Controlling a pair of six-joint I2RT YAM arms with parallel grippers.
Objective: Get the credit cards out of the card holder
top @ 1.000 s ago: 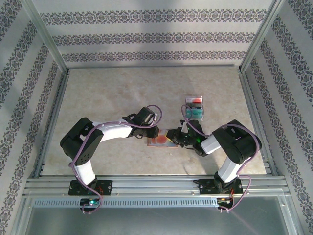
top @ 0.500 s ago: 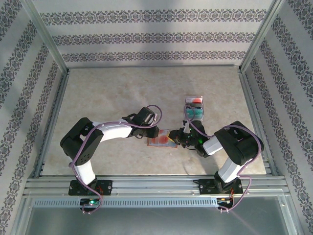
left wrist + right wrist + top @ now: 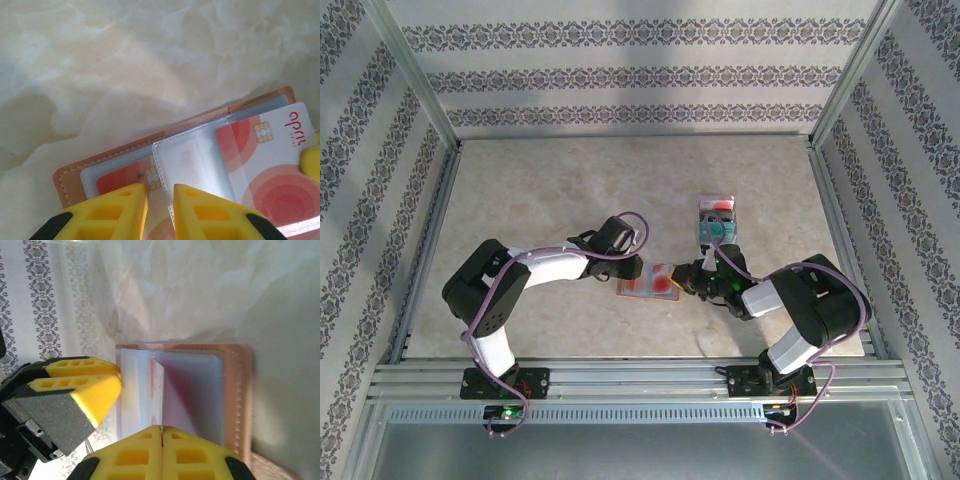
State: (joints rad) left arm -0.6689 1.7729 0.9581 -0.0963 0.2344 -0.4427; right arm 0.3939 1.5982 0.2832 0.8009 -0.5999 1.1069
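The pink card holder (image 3: 636,286) lies open on the table between both arms; its leather rim (image 3: 125,155) and clear sleeves show from the left wrist. My left gripper (image 3: 160,210) stands at its left end, nearly closed around the edge of a clear sleeve (image 3: 200,160). My right gripper (image 3: 161,435) is shut on the edge of a white and orange-red credit card (image 3: 157,390) standing edge-on over the holder (image 3: 235,390). The same card (image 3: 270,165) sticks out of a sleeve to the right. A second red card (image 3: 120,180) sits in a pocket.
Teal and red cards (image 3: 717,220) lie stacked on the table just behind the right gripper. Metal frame rails (image 3: 620,375) run along the near edge and sides. My left gripper's yellow fingers (image 3: 85,385) sit close to the holder's left side.
The right gripper has closed fully on the red and white card. The right arm's elbow has swung a little to the right. The left arm and the holder have stayed put.
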